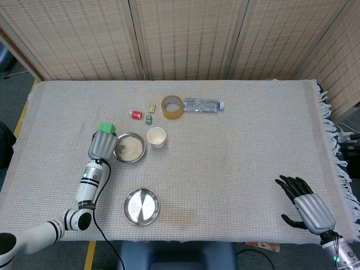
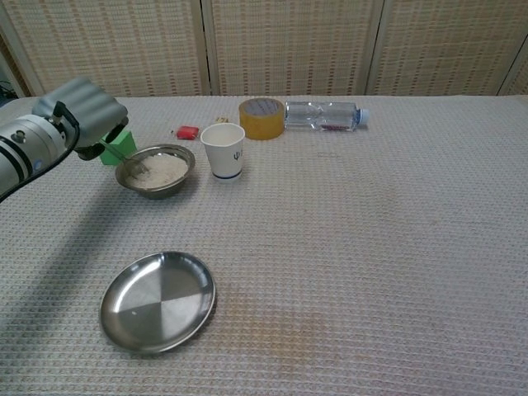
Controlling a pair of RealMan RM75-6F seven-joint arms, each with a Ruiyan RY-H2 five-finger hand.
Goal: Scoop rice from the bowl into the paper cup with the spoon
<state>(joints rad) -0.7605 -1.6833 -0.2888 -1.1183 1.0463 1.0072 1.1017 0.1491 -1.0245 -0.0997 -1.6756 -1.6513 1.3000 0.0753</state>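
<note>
Our left hand (image 2: pixel 78 111) holds the spoon (image 2: pixel 132 165) tip-down in the rice bowl (image 2: pixel 155 171), right hand (image 1: pixel 306 203) idle with fingers spread; tilting toward the paper cup (image 2: pixel 223 150) could spill grains.

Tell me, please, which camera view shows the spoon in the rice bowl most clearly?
The chest view. There the spoon shows from the side, slanting from the left hand down into the rice bowl. In the head view the left hand covers the handle, so only the tip shows in the bowl.
</note>
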